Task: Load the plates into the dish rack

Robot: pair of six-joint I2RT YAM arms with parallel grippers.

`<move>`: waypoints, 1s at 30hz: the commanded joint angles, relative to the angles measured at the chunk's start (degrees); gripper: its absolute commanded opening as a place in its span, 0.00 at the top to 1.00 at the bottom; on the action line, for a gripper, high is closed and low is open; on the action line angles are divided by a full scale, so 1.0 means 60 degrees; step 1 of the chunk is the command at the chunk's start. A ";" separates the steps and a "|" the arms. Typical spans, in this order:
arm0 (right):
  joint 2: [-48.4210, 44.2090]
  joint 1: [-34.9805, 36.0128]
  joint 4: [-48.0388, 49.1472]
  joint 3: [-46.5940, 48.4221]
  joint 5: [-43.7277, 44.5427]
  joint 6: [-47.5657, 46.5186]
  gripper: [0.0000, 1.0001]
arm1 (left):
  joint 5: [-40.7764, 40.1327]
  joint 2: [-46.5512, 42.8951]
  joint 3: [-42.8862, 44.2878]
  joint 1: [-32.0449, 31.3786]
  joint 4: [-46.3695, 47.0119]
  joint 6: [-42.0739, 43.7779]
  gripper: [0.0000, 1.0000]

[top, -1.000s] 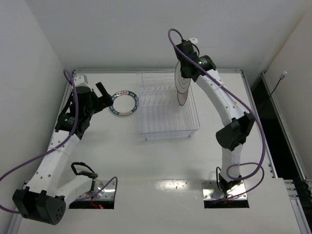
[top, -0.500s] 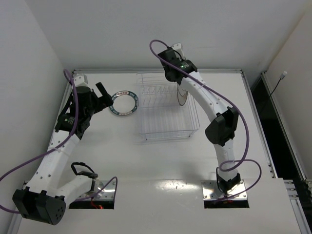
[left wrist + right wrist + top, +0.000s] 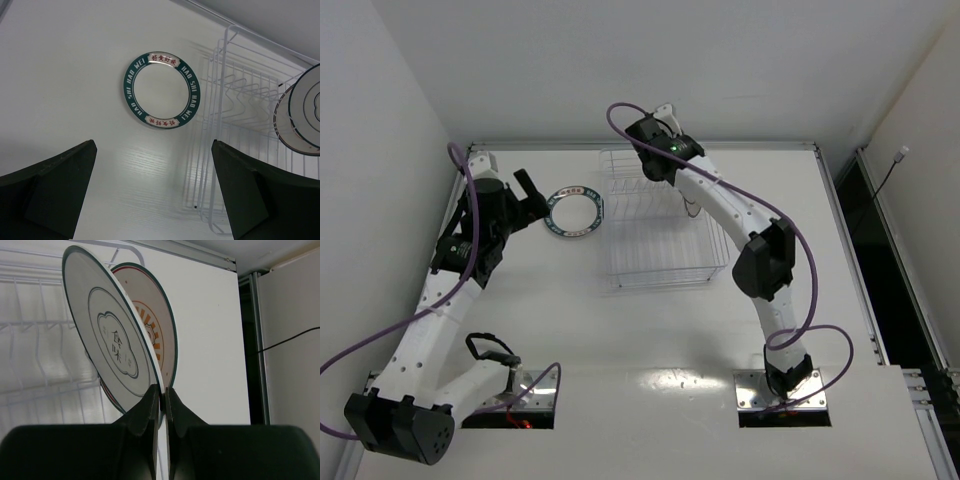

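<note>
A teal-rimmed plate (image 3: pixel 573 212) lies flat on the table left of the clear dish rack (image 3: pixel 712 262). My left gripper (image 3: pixel 153 150) hovers open near it, holding nothing; the same plate (image 3: pixel 161 91) shows ahead of its fingers. My right gripper (image 3: pixel 162 392) is shut on the rim of the grey-ringed flower plate (image 3: pixel 112 340), held on edge over the rack's tines (image 3: pixel 40 345). Close behind it stands the orange sunburst plate (image 3: pixel 156 322), also on edge. In the top view my right arm covers both plates.
The rack's near left corner (image 3: pixel 210 220) sits just right of my left gripper. Raised table edges and white walls close in the back and sides. My right arm's elbow (image 3: pixel 765 262) hangs beside the rack's right front corner.
My right arm has swung left across the rack, carrying the grey-ringed plate with it, so the plate is now hidden under the arm from above. The left arm has not moved.
</note>
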 commanded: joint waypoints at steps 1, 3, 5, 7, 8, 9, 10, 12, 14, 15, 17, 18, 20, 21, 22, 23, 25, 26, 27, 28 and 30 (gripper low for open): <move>0.0845 -0.0154 -0.0577 -0.0039 -0.0788 0.0971 1.00 | -0.0198 -0.0242 0.0219 -0.0070 -0.0012 0.0177 0.00; 0.0758 -0.0154 -0.0668 0.0211 -0.0479 0.1089 1.00 | -0.0198 -0.0242 0.0219 -0.0070 -0.0012 0.0177 0.00; 0.0319 -0.0154 -0.0581 0.0416 -0.0274 0.1089 1.00 | -0.0198 -0.0242 0.0219 -0.0070 -0.0012 0.0177 0.00; 0.0215 -0.0154 -0.0696 0.0708 -0.0070 0.1089 1.00 | -0.0111 -0.0242 0.0219 -0.0070 -0.0012 0.0177 0.00; 0.0128 -0.0154 -0.0885 0.1043 0.0033 0.1089 1.00 | -0.0110 -0.0242 0.0219 -0.0070 -0.0012 0.0177 0.00; 0.0127 -0.0154 -0.0974 0.1221 0.0122 0.1089 1.00 | -0.0110 -0.0242 0.0219 -0.0070 -0.0012 0.0177 0.00; 0.0127 -0.0154 -0.0975 0.1353 0.0311 0.1089 1.00 | -0.0110 -0.0242 0.0219 -0.0070 -0.0012 0.0090 0.00; 0.0214 -0.0154 -0.0975 0.1457 0.0401 0.0885 1.00 | -0.0023 -0.0242 0.0219 -0.0070 -0.0012 0.0089 0.00; 0.0331 -0.0241 -0.0975 0.1457 0.0518 0.0884 1.00 | -0.0022 -0.0242 0.0132 -0.0070 0.0075 0.0089 0.00; 0.0332 -0.0242 -0.0975 0.1457 0.0518 0.0884 1.00 | -0.0022 -0.0242 0.0131 -0.0070 0.0076 0.0089 0.00; 0.0464 -0.0242 -0.0975 0.1559 0.0518 0.0884 1.00 | -0.0022 -0.0242 0.0131 -0.0070 0.0076 0.0089 0.00; 0.0464 -0.0242 -0.0975 0.1559 0.0518 0.0884 1.00 | -0.0022 -0.0242 0.0131 -0.0070 0.0076 0.0089 0.00; 0.0653 -0.0329 -0.0975 0.1472 0.0518 0.0797 1.00 | -0.0022 -0.0242 0.0131 -0.0070 0.0076 0.0089 0.00; 0.0654 -0.0329 -0.0975 0.1471 0.0431 0.0796 1.00 | -0.0022 -0.0242 0.0131 -0.0070 0.0076 0.0089 0.00; 0.0785 -0.0330 -0.0975 0.1471 0.0430 0.0796 1.00 | -0.0022 -0.0242 0.0131 -0.0070 0.0076 0.0089 0.00; 0.0888 -0.0330 -0.1062 0.1471 0.0430 0.0796 1.00 | -0.0022 -0.0242 0.0131 -0.0070 0.0076 0.0089 0.00; 0.0889 -0.0330 -0.1151 0.1573 0.0620 0.0796 1.00 | -0.0022 -0.0242 0.0131 -0.0070 0.0076 0.0089 0.00; 0.0889 -0.0330 -0.1151 0.1574 0.0736 0.0796 1.00 | -0.0022 -0.0242 0.0131 -0.0070 0.0076 0.0089 0.00; 0.0628 -0.0330 -0.1035 0.1574 0.0738 0.0796 1.00 | -0.0022 -0.0242 0.0131 -0.0070 0.0076 0.0089 0.00; 0.0538 -0.0417 -0.1034 0.1574 0.0825 0.0709 1.00 | -0.0124 -0.0242 0.0218 -0.0070 -0.0011 0.0089 0.00; 0.0421 -0.0417 -0.1034 0.1661 0.0913 0.0605 1.00 | -0.0125 -0.0242 0.0219 -0.0070 -0.0012 0.0177 0.00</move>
